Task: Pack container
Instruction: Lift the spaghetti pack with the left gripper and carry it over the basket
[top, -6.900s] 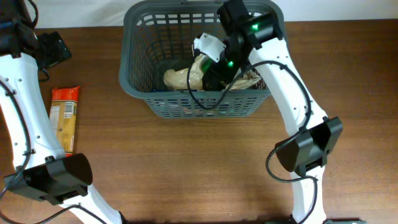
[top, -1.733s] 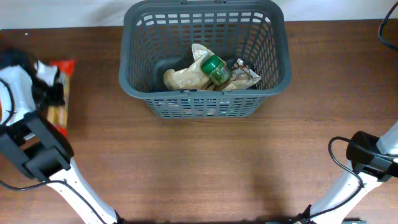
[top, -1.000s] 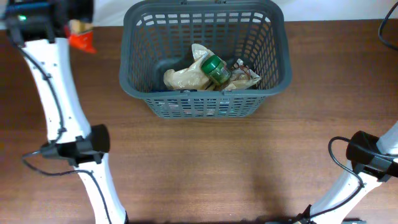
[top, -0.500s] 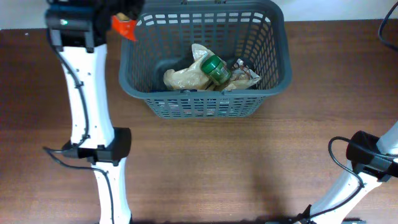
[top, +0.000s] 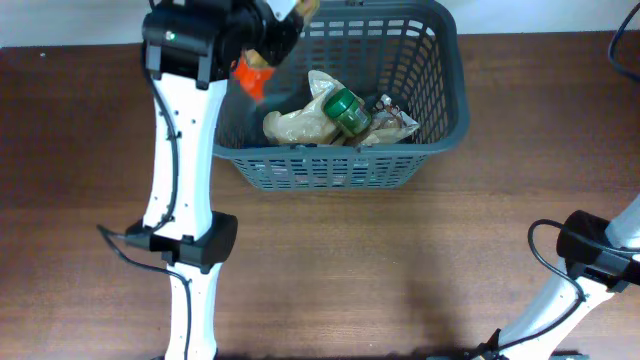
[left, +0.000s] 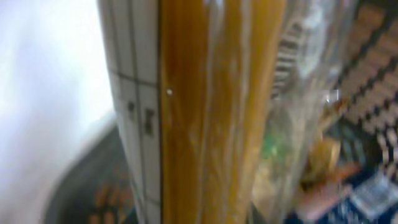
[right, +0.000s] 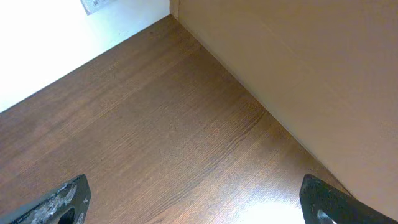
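Left gripper (top: 262, 48) is clamped on an orange spaghetti packet (top: 250, 76), held over the left rear corner of the dark grey basket (top: 452, 90). The basket is set at the wood table's (right: 186, 124) far edge, with a green-lidded jar (top: 345, 108) and a tan bag (top: 292, 124) inside. Right gripper (right: 194, 202) is spread wide above bare wood.

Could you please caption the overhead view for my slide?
The left gripper holds an orange packet above the grey basket of groceries.
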